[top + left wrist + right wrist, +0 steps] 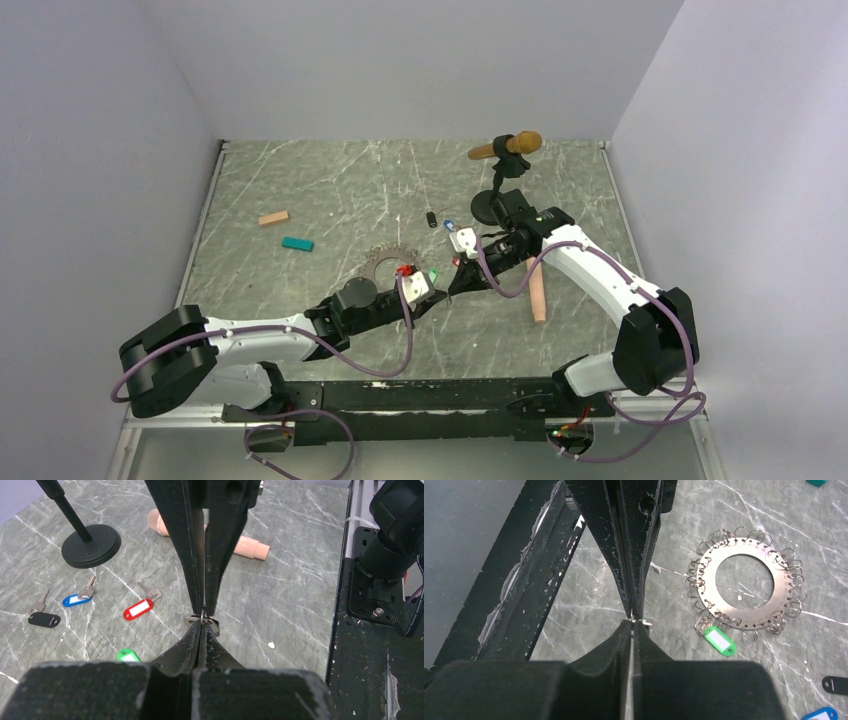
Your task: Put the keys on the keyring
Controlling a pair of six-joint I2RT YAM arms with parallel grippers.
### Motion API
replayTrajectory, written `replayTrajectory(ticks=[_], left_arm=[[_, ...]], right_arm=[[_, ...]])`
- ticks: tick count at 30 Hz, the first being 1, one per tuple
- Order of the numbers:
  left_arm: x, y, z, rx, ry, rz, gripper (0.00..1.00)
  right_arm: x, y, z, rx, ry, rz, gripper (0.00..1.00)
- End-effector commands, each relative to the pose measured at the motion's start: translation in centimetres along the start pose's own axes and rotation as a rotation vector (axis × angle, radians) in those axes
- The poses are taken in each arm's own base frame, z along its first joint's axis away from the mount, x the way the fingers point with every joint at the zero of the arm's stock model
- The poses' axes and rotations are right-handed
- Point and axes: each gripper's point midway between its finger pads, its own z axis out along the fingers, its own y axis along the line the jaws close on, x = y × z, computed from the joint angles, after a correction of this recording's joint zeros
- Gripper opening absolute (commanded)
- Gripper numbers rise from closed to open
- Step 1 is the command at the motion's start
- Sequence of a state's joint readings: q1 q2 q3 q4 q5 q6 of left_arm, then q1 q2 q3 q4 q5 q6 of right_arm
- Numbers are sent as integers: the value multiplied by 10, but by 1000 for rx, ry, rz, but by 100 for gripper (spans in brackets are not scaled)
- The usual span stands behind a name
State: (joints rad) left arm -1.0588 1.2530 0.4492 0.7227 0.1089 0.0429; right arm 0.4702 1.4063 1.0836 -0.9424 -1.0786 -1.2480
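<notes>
The left pincer (201, 630) and the right pincer (634, 626) are both pinched fully closed, tip to tip, on one small silver metal piece (214, 624) just beside the keyring (744, 545), which lies flat on the grey marbled bench (300, 590). Whether that piece is a key or a split ring I cannot tell. The green-tagged key (720, 641) touches the keyring's looped rim, the red-tagged key (137, 609) lies near the keyring on the right arm's side, and the blue-tagged key (75, 600) and black-tagged key (44, 619) lie side by side farther back on the bench.
</notes>
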Motion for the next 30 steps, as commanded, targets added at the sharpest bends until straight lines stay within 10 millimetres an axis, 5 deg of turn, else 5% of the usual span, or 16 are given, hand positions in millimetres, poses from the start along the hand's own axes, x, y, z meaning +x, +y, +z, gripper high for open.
replayTrajectory(ticks=[1, 7, 19, 30], left_arm=[[-33, 1, 2, 3, -115, 15, 0], [-33, 3, -10, -24, -172, -11, 0], [-43, -2, -16, -11, -268, -57, 0], [-43, -6, -10, 14, -266, -68, 0]], right_arm=[[-18, 0, -1, -15, -48, -31, 20], [-25, 2, -3, -22, -82, -28, 35], [-28, 5, -3, -34, -142, -31, 22], [-33, 6, -4, -36, -167, -38, 20]])
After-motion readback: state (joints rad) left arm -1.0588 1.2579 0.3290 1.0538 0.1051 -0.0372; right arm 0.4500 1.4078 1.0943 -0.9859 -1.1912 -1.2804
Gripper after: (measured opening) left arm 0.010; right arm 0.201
